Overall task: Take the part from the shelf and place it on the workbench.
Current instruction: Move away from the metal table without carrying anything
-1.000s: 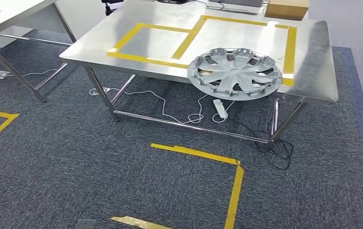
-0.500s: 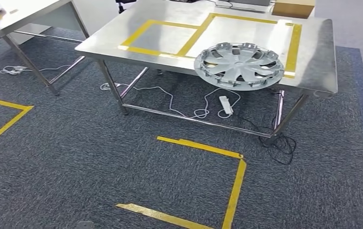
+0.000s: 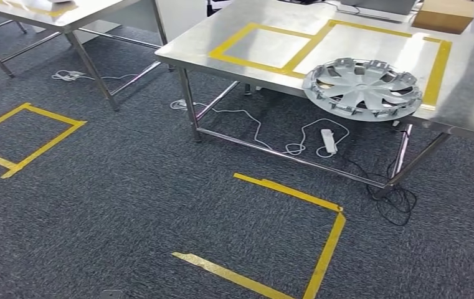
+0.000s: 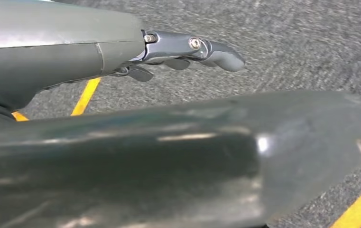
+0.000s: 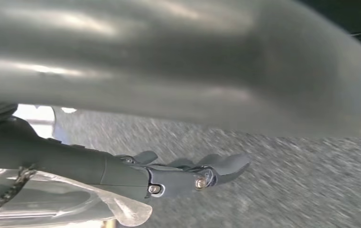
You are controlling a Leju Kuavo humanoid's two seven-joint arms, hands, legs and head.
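A: L hand (image 4: 188, 50) pose?
B: Hangs over the dark carpet (image 3: 128, 205). Fingers (image 4: 218, 52) stretched out, nearly straight, a bit apart, nothing in them. So released. Yellow tape (image 4: 86, 97) on the floor under it.
A: R hand (image 5: 188, 175)?
B: Same story. Also over carpet, fingers (image 5: 228, 166) extended and loose, holding nothing. Some clear plastic (image 5: 74, 199) sits alongside the wrist, can't tell what it belongs to.
A: And the part?
B: Silver wheel cover (image 3: 362, 87), lying flat on the steel desk (image 3: 471, 81), near the front edge, toward the right end. It sits on the front line of the right yellow tape rectangle (image 3: 436, 68), partly inside it. Neither hand near it.
A: Any containers?
B: One cardboard box (image 3: 443, 14) at the desk's far right corner, contents not visible. Left tape rectangle (image 3: 222, 48) marks bare steel.
A: Rest of the scene?
B: White power strip (image 3: 328, 139) w/ cables on the carpet under the desk. Second desk (image 3: 78, 14) at far left. Yellow tape outlines on the floor: one square (image 3: 22, 137) at left, one open frame (image 3: 321, 249) in front.
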